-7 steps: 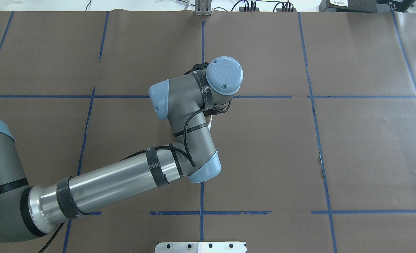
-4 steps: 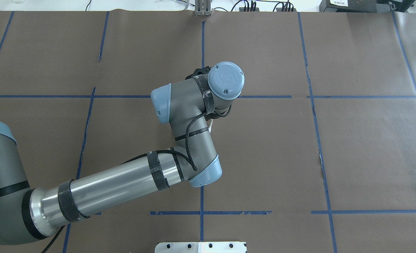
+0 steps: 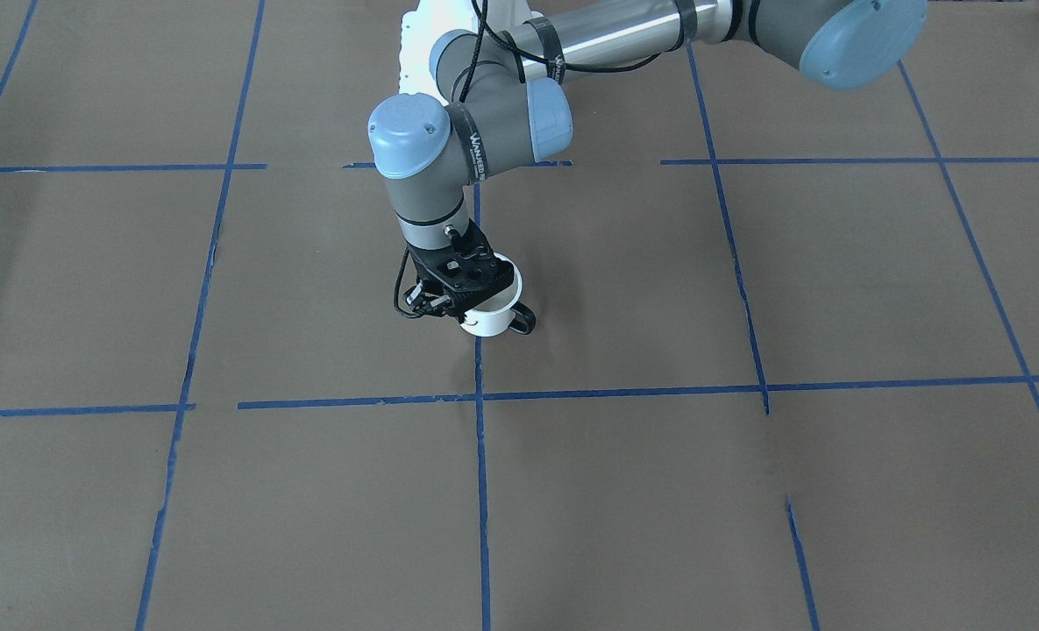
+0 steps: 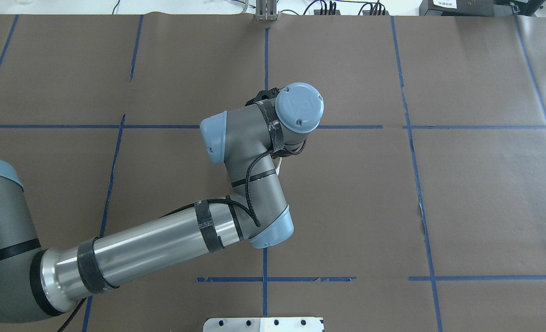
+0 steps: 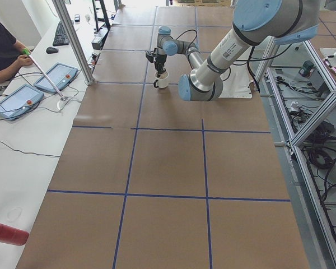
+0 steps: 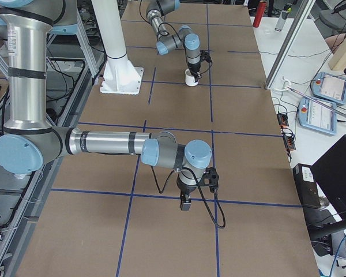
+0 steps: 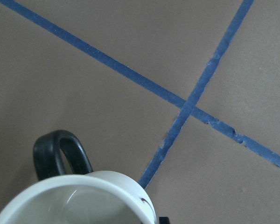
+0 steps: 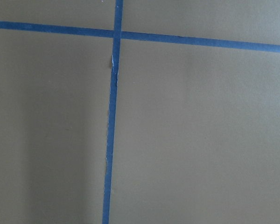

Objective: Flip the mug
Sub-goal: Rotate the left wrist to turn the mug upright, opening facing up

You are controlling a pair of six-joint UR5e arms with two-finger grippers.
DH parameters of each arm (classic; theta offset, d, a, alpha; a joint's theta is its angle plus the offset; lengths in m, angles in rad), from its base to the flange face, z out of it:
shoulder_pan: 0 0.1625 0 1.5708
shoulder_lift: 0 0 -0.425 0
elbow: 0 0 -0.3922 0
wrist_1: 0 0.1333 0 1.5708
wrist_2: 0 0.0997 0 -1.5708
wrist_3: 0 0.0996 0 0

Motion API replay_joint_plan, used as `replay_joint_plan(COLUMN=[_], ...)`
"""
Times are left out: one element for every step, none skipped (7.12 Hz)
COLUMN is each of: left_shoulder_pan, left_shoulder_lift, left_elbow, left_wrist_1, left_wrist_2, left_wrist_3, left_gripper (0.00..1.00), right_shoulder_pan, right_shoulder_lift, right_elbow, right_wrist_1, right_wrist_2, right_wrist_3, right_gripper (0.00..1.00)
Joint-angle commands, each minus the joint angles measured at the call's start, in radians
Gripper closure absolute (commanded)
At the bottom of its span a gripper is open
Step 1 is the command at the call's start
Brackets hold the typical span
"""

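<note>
The white mug (image 3: 490, 319) with its black handle (image 3: 524, 321) stands upright, mouth up, near the middle of the table beside a blue tape line. My left gripper (image 3: 473, 305) points straight down and is shut on the mug's rim, on the side away from the handle. The left wrist view shows the open mouth (image 7: 79, 200) and the handle (image 7: 60, 154) from above. In the overhead view the arm hides all but a white sliver of the mug (image 4: 278, 162). My right gripper (image 6: 184, 203) hangs low over bare table far from the mug; I cannot tell if it is open.
Brown paper with a blue tape grid (image 3: 484, 394) covers the table. A white pedestal base (image 6: 121, 81) stands at the robot's side. A metal plate (image 4: 263, 324) lies at the near edge. Control tablets (image 5: 17, 101) sit on the side bench.
The left wrist has shifted slightly to the right and toward the robot over the mug. Little else has changed.
</note>
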Motion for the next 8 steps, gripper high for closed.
replay_joint_plan(left_shoulder_pan=[0.008, 0.008, 0.011, 0.01, 0.005, -0.012, -0.027, -0.059], left_shoulder_lift=[-0.002, -0.002, -0.002, -0.002, 0.003, 0.004, 0.006, 0.008], left_elbow=[0.001, 0.001, 0.001, -0.008, -0.053, -0.128, -0.193, -0.253], left_wrist_1=[-0.001, -0.002, -0.002, 0.001, 0.015, 0.079, 0.129, 0.171], left_wrist_2=[0.016, 0.025, 0.031, 0.033, 0.031, 0.039, 0.037, 0.034], left_wrist_3=[0.002, 0.003, 0.003, 0.015, 0.027, 0.037, 0.082, 0.112], left_gripper=[0.71, 0.29, 0.0, 0.0, 0.0, 0.0, 0.0, 0.0], right_shoulder_pan=[0.0, 0.0, 0.0, 0.0, 0.0, 0.0, 0.0, 0.0], right_shoulder_lift=[0.0, 0.0, 0.0, 0.0, 0.0, 0.0, 0.0, 0.0], right_elbow=[0.0, 0.0, 0.0, 0.0, 0.0, 0.0, 0.0, 0.0], right_wrist_1=[0.0, 0.0, 0.0, 0.0, 0.0, 0.0, 0.0, 0.0], right_wrist_2=[0.0, 0.0, 0.0, 0.0, 0.0, 0.0, 0.0, 0.0], right_wrist_3=[0.0, 0.0, 0.0, 0.0, 0.0, 0.0, 0.0, 0.0], right_gripper=[0.0, 0.0, 0.0, 0.0, 0.0, 0.0, 0.0, 0.0])
